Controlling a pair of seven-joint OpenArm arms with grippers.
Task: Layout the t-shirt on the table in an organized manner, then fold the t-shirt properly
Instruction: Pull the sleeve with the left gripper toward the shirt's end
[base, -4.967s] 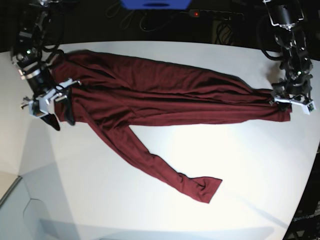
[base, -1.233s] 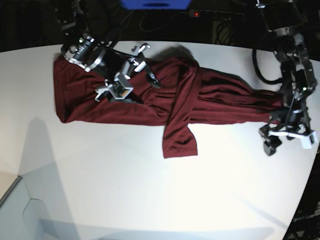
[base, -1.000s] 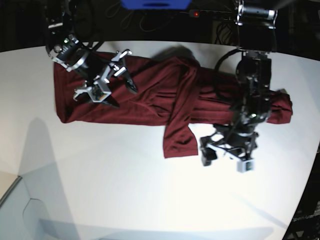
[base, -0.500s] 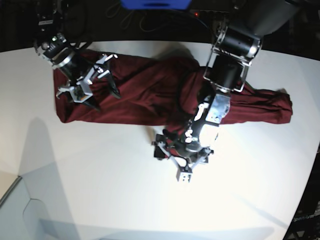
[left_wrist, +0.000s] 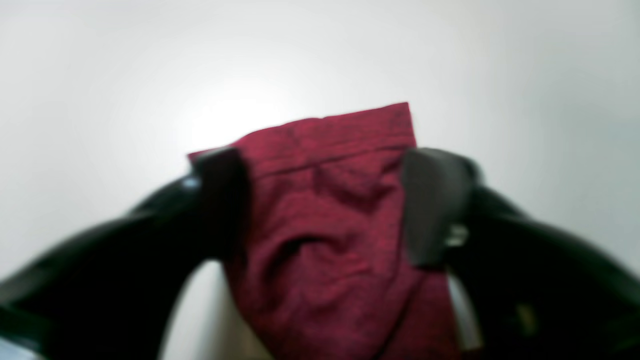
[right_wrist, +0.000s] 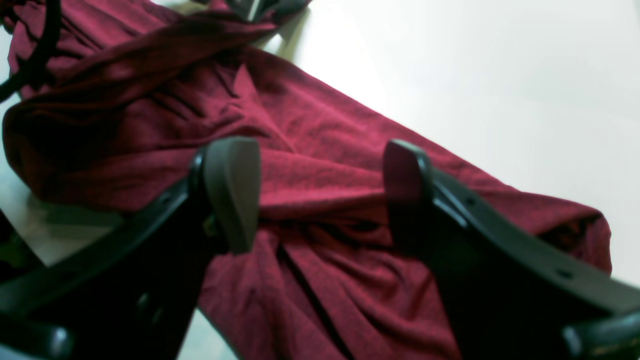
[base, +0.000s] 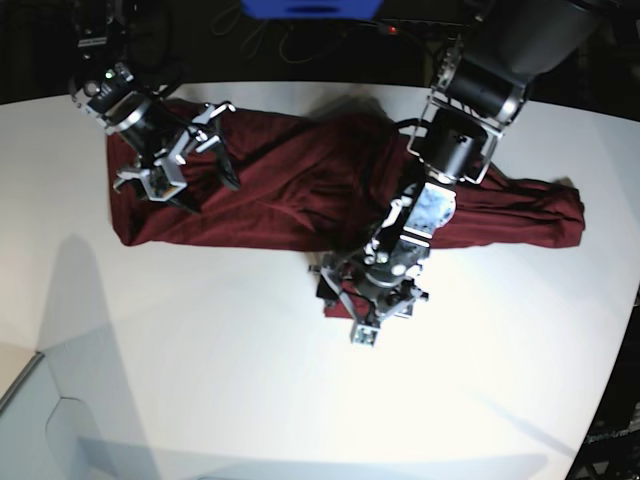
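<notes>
Left gripper (left_wrist: 320, 200) straddles the t-shirt (base: 300, 180) cuff, jaws apart; right gripper (right_wrist: 320, 195) spread at 10 o'clock.

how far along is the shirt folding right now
Done: the t-shirt lies as a long band across the table, one sleeve crossing it. In hand: the left gripper straddles that sleeve's cuff, jaws apart. The right gripper hovers open over the other end. Left: folding the band into a compact stack.
</notes>
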